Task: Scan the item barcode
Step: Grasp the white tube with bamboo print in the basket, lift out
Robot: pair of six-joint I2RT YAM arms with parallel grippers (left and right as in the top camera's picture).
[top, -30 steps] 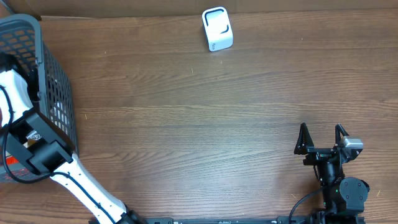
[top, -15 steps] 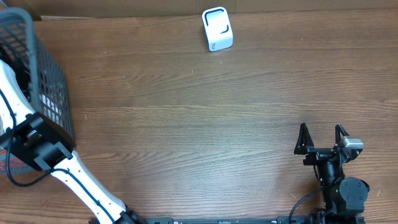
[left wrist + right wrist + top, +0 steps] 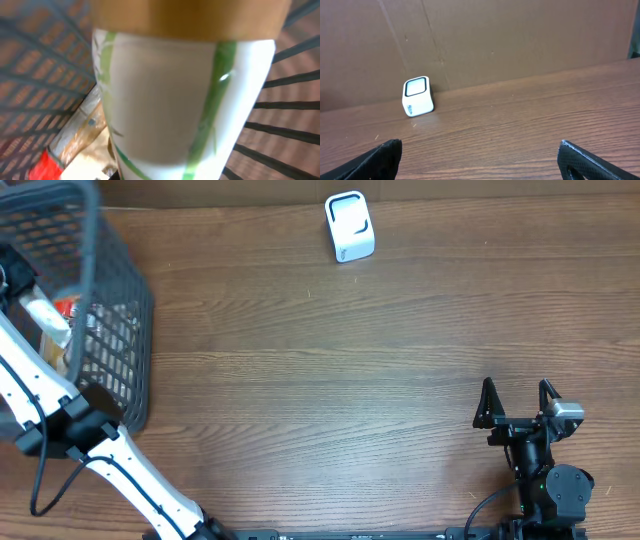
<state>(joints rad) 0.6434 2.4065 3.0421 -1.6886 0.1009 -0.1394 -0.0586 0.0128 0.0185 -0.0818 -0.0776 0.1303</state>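
Left gripper (image 3: 12,280): clamped on white green-striped soft container inside grey mesh basket (image 3: 115,350).
Right gripper (image 3: 518,398): spread wide, empty, well apart from basket.

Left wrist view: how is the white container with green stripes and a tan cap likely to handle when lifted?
The white container with green stripes and a tan cap looks rounded and glossy, so probably slippery, and apt to roll if laid down. Its pinched end suggests soft, not stiff.

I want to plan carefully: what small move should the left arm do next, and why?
Probably lift the white container straight up, out of the wire basket. The left gripper seems shut on it inside the basket walls, and the white scanner stands far across the table.
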